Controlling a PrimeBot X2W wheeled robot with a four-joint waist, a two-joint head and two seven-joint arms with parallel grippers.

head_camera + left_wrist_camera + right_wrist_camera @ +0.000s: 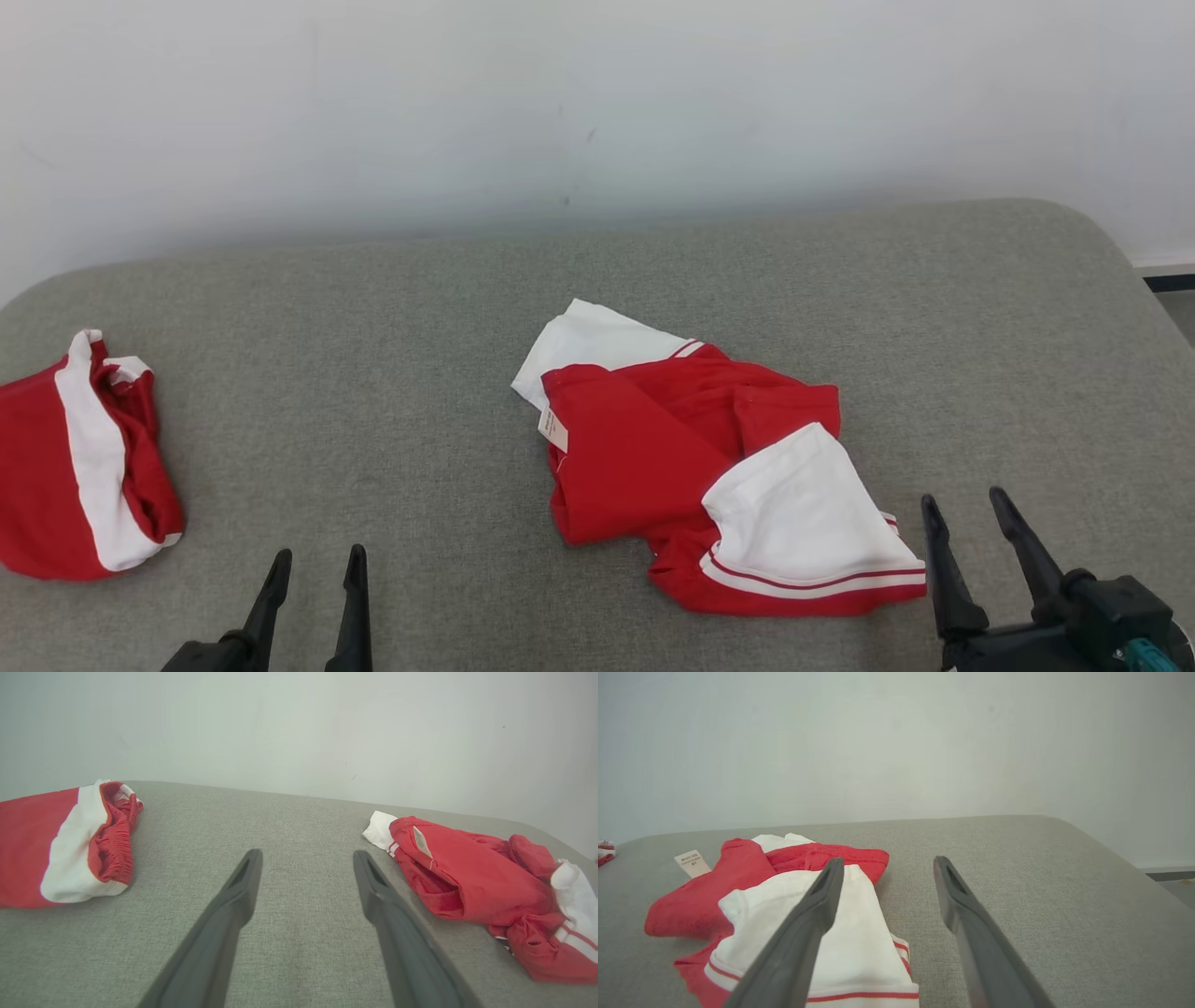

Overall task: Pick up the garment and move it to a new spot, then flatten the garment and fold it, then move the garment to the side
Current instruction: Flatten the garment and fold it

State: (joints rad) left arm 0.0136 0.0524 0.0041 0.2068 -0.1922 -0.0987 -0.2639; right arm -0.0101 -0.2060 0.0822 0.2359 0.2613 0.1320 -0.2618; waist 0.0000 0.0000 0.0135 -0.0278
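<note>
Red-and-white garment (691, 457) crumpled at middle of counter (420, 308), probably within both arms' reach | left jaws wide, empty | right jaws wide, empty, just beside garment | flattening not yet done

Long, tapering dark-grey fingers (233, 905) with slotted tips; the right gripper (962, 499) has a black base (1111, 607), perhaps a teal connector (1146, 655).
</note>
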